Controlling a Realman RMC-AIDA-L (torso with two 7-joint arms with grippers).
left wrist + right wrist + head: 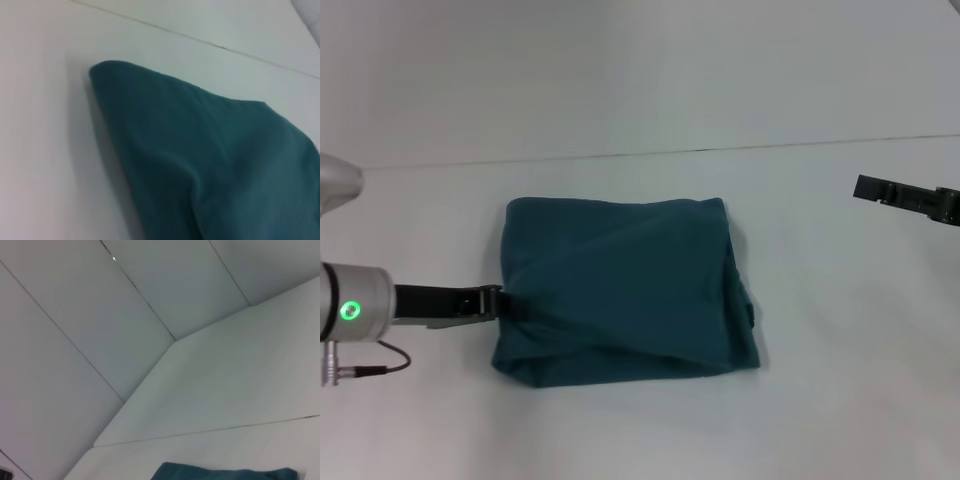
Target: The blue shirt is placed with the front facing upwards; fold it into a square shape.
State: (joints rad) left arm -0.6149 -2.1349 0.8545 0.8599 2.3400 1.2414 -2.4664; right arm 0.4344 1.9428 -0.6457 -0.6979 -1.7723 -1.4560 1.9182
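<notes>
The blue shirt point(625, 290) lies folded into a rough rectangle in the middle of the white table point(840, 400). No lettering or collar shows, and one layer slants across its front edge. My left gripper point(498, 301) is low on the table, right at the shirt's left edge and touching the cloth. The left wrist view shows the blue shirt point(210, 165) close up as a raised, rounded fold. My right gripper point(865, 188) hangs at the far right, well clear of the shirt. In the right wrist view only a strip of the blue shirt point(225, 474) shows.
A thin seam point(670, 150) runs across the white surface behind the shirt. Pale wall panels point(100, 340) fill most of the right wrist view. A cable point(390, 360) hangs from my left arm near the left edge.
</notes>
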